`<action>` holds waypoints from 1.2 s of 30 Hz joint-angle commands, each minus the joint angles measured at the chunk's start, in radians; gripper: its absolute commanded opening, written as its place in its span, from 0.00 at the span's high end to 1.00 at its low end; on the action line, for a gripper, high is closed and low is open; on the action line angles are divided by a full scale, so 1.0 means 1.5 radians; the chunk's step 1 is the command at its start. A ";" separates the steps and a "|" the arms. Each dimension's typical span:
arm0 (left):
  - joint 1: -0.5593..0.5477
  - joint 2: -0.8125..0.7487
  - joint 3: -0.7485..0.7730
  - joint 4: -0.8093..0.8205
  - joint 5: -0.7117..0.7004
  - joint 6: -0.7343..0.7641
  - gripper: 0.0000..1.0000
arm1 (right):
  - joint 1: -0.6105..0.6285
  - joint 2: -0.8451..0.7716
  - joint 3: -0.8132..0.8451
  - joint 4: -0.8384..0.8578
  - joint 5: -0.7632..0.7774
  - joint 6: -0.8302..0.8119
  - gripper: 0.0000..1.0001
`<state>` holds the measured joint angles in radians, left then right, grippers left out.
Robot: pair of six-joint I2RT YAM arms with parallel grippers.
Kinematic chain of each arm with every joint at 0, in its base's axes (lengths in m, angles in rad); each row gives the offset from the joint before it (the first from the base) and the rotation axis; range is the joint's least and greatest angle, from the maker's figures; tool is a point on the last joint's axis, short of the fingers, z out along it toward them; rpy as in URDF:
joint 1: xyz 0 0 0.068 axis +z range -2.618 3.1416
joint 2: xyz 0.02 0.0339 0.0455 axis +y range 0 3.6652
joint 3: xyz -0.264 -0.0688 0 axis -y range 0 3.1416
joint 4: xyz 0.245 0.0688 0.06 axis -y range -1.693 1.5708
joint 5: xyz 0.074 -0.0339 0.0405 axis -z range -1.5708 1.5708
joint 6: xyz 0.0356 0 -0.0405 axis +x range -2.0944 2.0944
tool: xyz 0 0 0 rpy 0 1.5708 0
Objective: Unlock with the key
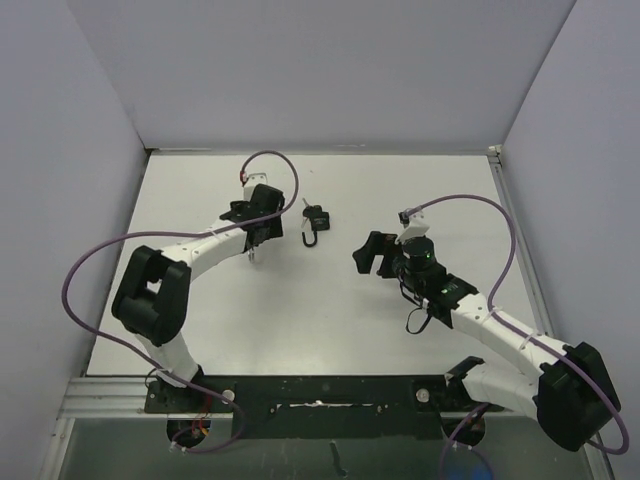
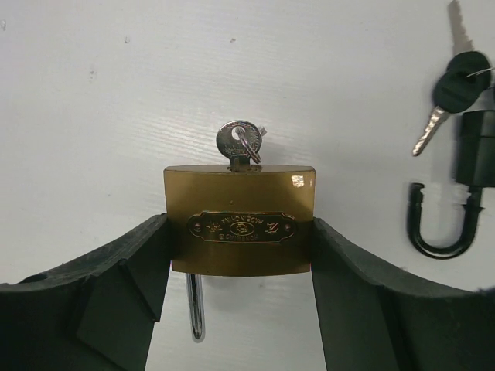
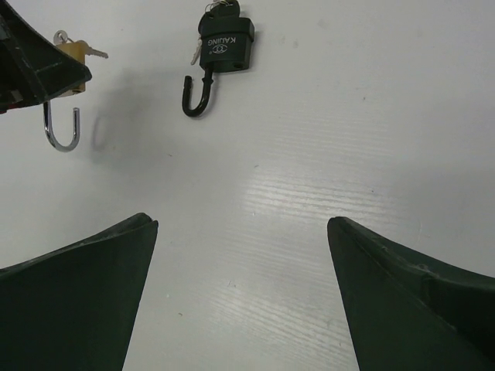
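1. White table (image 1: pixel 330 330) with a faintly grained top, and pale walls on three sides.
2. Black padlock (image 1: pixel 316 218) lying flat on it, toward the far middle.
3. Its shackle (image 3: pixel 197 97) points at the near edge, and the keys (image 2: pixel 456 77) rest at the lock's far end.

Pretty sure this is a robotics lab test booth: bare white table (image 1: pixel 400 190) boxed in by plain pale walls (image 1: pixel 320 70) at 9, 12 and 3 o'clock, metal mounting rail (image 1: pixel 100 398) and loose purple cables (image 1: pixel 67 288) toward 6 o'clock.
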<state>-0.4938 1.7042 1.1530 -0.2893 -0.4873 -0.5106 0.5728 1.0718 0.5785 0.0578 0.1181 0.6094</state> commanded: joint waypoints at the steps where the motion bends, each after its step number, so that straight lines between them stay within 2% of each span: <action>1: 0.004 0.039 0.074 0.013 -0.059 0.071 1.00 | -0.007 -0.001 -0.004 0.029 -0.018 -0.004 0.02; 16: 0.038 0.132 0.089 0.148 0.045 0.107 1.00 | -0.026 0.005 -0.012 0.039 -0.039 -0.004 0.02; 21: 0.046 0.173 0.126 0.146 0.082 0.097 1.00 | -0.030 0.012 -0.013 0.044 -0.047 -0.002 0.02; 30: 0.046 0.247 0.226 0.084 0.080 0.079 1.00 | -0.032 0.012 -0.012 0.043 -0.054 0.000 0.02; 32: 0.047 0.257 0.237 0.079 0.091 0.080 0.89 | -0.032 0.012 -0.011 0.040 -0.055 -0.001 0.02; 33: 0.046 0.259 0.239 0.077 0.097 0.081 0.78 | -0.032 0.012 -0.012 0.039 -0.055 -0.001 0.02; 35: 0.046 0.259 0.240 0.077 0.106 0.082 0.48 | -0.031 0.012 -0.010 0.038 -0.055 -0.002 0.02; 36: 0.046 0.257 0.237 0.079 0.108 0.082 0.39 | -0.031 0.012 -0.010 0.037 -0.055 -0.002 0.02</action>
<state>-0.4301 2.0953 1.4448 -0.2096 -0.3408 -0.3817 0.5312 1.0943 0.5583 0.0708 0.0406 0.6102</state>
